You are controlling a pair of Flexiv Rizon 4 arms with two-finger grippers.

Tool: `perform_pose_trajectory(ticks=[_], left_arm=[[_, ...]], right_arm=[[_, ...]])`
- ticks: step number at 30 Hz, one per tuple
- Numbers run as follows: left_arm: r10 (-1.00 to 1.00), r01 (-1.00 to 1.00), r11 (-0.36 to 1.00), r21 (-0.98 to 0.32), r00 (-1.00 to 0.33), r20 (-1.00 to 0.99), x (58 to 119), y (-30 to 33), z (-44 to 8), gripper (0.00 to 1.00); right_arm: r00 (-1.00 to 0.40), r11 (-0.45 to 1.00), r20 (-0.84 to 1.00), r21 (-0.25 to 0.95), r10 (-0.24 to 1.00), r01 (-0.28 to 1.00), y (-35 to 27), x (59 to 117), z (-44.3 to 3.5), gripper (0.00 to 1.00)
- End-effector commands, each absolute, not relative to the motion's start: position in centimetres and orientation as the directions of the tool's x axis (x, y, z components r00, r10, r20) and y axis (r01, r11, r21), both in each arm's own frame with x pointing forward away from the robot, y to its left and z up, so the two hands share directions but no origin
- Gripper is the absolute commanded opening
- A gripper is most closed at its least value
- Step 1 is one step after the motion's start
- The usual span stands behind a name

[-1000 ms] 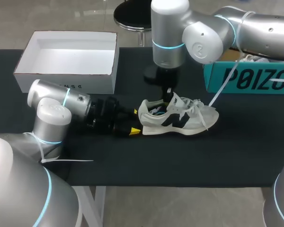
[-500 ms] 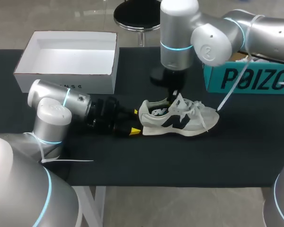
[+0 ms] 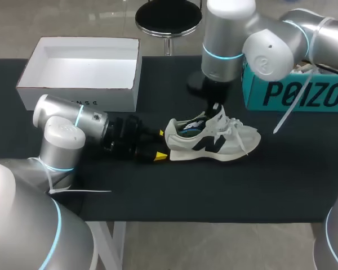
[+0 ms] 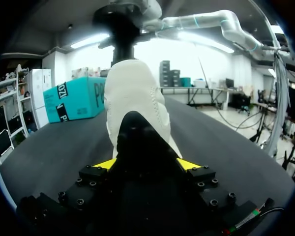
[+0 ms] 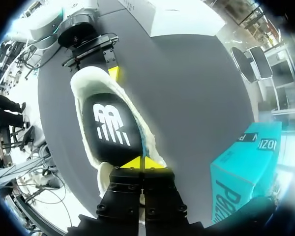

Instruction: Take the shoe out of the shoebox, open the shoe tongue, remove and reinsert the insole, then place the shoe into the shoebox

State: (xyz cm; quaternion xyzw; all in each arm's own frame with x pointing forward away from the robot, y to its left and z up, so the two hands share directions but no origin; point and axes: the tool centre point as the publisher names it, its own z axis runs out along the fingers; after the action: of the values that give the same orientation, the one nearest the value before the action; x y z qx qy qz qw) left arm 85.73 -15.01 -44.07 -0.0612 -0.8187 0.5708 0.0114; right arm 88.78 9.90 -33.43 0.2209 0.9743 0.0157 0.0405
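Observation:
A white-and-grey sneaker lies on its sole on the black table, toe pointing right. My left gripper is shut on its heel, one yellow tip on each side; the left wrist view shows the heel filling the gap of that gripper. My right gripper hangs over the shoe's opening, shut on the front end of the black insole. In the right wrist view the insole, with its white logo, slants up out of the shoe to the closed tips.
An open white shoebox stands at the back left of the table. A teal box sits at the back right, close behind my right arm. The laces trail off the shoe's right side.
My right arm has moved right and up. The insole, which lay flat inside the shoe, now tilts up out of the opening. The left arm and the shoe stayed put.

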Motion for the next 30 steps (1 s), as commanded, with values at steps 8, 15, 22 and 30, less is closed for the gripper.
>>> perform_pose_trajectory(ticks=[8,15,22,30], left_arm=[[0.115,0.087,0.342,-0.936,-0.992,-0.051,85.7,-15.1,-44.3,0.00],[0.115,0.087,0.342,-0.936,-0.992,-0.051,85.7,-15.1,-44.3,0.00],[0.115,0.087,0.342,-0.936,-0.992,-0.051,85.7,-15.1,-44.3,0.00],[0.115,0.087,0.342,-0.936,-0.992,-0.051,85.7,-15.1,-44.3,0.00]], right_arm=[[-0.886,0.891,-0.104,0.090,0.453,0.445,8.7,88.4,-31.7,0.00],[-0.893,0.897,-0.102,0.110,0.439,0.428,10.1,89.2,-31.9,0.00],[-0.905,0.907,-0.086,0.112,0.416,0.407,11.3,90.1,-32.7,0.00],[-0.911,0.910,-0.062,0.112,0.407,0.399,12.2,90.7,-33.7,0.00]])
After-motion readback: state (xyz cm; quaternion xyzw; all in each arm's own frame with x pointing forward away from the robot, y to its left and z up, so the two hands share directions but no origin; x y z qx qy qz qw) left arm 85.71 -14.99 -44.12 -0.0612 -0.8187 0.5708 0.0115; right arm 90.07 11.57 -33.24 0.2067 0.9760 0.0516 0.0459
